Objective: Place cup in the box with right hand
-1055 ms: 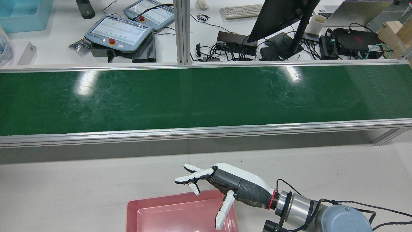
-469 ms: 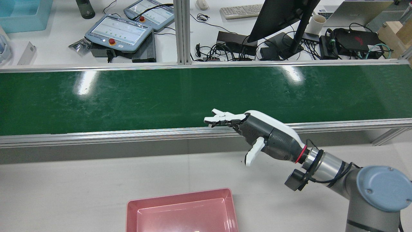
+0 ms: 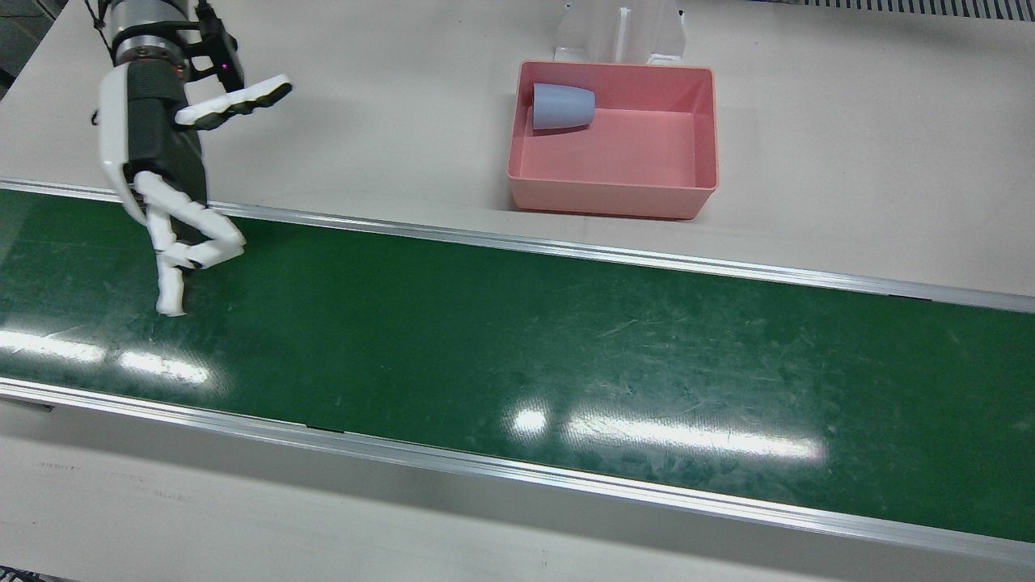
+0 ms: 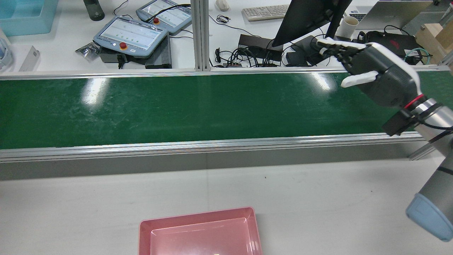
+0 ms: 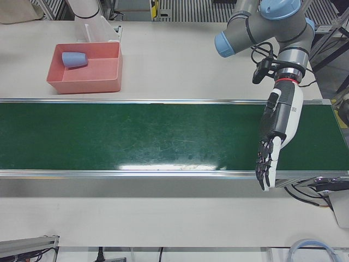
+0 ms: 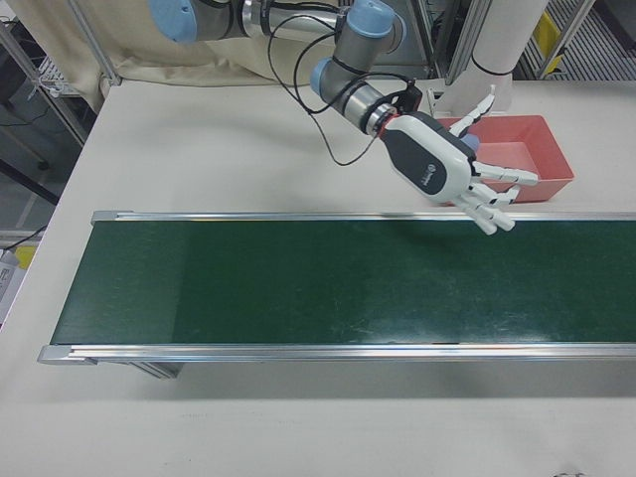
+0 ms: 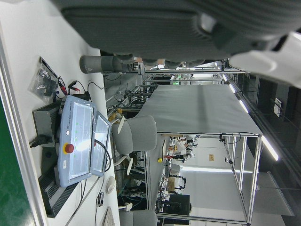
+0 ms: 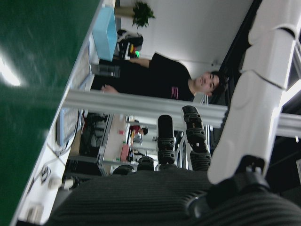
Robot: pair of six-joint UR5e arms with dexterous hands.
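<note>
A blue-grey cup (image 3: 562, 107) lies on its side in the far-left corner of the pink box (image 3: 610, 198); it also shows in the left-front view (image 5: 73, 58). My right hand (image 3: 162, 162) is open and empty, with its fingers spread. It is held above the green belt (image 3: 566, 339), well away from the box. In the rear view the right hand (image 4: 375, 76) is high at the right, and the box (image 4: 198, 216) is at the bottom edge. My left hand (image 5: 278, 128) hangs open and empty over the belt's other end, fingers pointing at the near rail.
The belt's aluminium rails (image 3: 566, 250) run across the table between the box and the operators' side. A white stand (image 3: 618, 28) rises just behind the box. Teach pendants (image 4: 131, 35), a monitor (image 4: 308, 17) and cables lie on the desk beyond the belt.
In the rear view, my right hand has risen from over the box's right edge and swung forward and right, out over the belt. It stays open and empty. The box has not moved.
</note>
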